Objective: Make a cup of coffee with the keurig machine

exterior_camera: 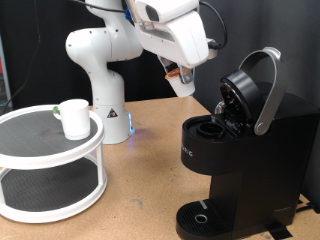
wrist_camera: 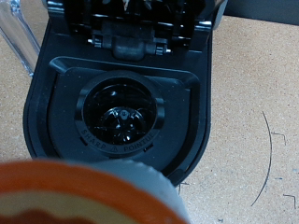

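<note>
— Status of the keurig machine (exterior_camera: 240, 150)?
— Standing at the exterior view's right on the wooden table (exterior_camera: 150, 160). Lid raised on its silver-grey handle (exterior_camera: 268, 90); brew chamber (wrist_camera: 120, 114) exposed and, in the wrist view, seemingly without a pod: only dark round well with needle parts at centre.

— Position of the gripper (exterior_camera: 181, 76)?
— Poised above and to the exterior view's left of the open chamber, apart from the machine. Something small and brownish visible at the fingertips in the exterior view; a blurred orange-and-grey rounded object (wrist_camera: 89, 194) filling the near edge of the wrist view. Likely a pod, but not confirmable. Fingers clamped on it.

— Location and condition of the cup (exterior_camera: 74, 118)?
— Upright on the top tier of the round white stand (exterior_camera: 40, 195), exterior view's left, well apart from the machine. Plain white, trace of green beside it. Contents not visible.

— Progress, as judged?
— Early. Lid opened; chamber not loaded; cup not on the drip tray (exterior_camera: 205, 218); no sign of brewing
</note>
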Robot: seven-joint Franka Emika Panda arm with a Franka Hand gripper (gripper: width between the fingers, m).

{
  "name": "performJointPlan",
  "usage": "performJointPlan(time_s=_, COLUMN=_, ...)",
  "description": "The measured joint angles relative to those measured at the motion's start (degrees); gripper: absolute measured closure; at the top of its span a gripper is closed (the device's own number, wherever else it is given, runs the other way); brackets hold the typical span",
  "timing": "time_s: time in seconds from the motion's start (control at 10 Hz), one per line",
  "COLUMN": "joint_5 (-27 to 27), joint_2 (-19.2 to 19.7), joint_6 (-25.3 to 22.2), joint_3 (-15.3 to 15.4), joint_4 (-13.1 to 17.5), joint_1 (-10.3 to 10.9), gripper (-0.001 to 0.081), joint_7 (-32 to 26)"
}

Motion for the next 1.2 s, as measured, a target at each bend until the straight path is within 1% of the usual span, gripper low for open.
performJointPlan(time_s=0.2, joint_5=0.12, joint_2=-0.22, joint_6=0.04, joint_3=-0.01, joint_4=-0.59, joint_1=0.01, gripper=0.0352, joint_7=-1.31)
performJointPlan(time_s=0.4, joint_5=0.25, joint_2=-0.57, joint_6=1.79, joint_3=0.74, joint_4=-1.98, joint_1=0.24, gripper=0.0352, joint_7=-1.35)
performJointPlan(time_s=0.6, joint_5=0.25, joint_2=-0.79, joint_6=5.09, joint_3=2.42, joint_4=-4.08, joint_1=0.66, gripper=0.0352, joint_7=-0.76)
performJointPlan(time_s=0.9, joint_5=0.16, joint_2=-1.11, joint_6=8.44, joint_3=5.1, joint_4=-6.96, joint_1=1.07, gripper=0.0352, joint_7=0.0)
performJointPlan(time_s=1.2, joint_5=-0.03, joint_2=-1.79, joint_6=11.8, joint_3=7.14, joint_4=-9.83, joint_1=1.18, gripper=0.0352, joint_7=1.48)
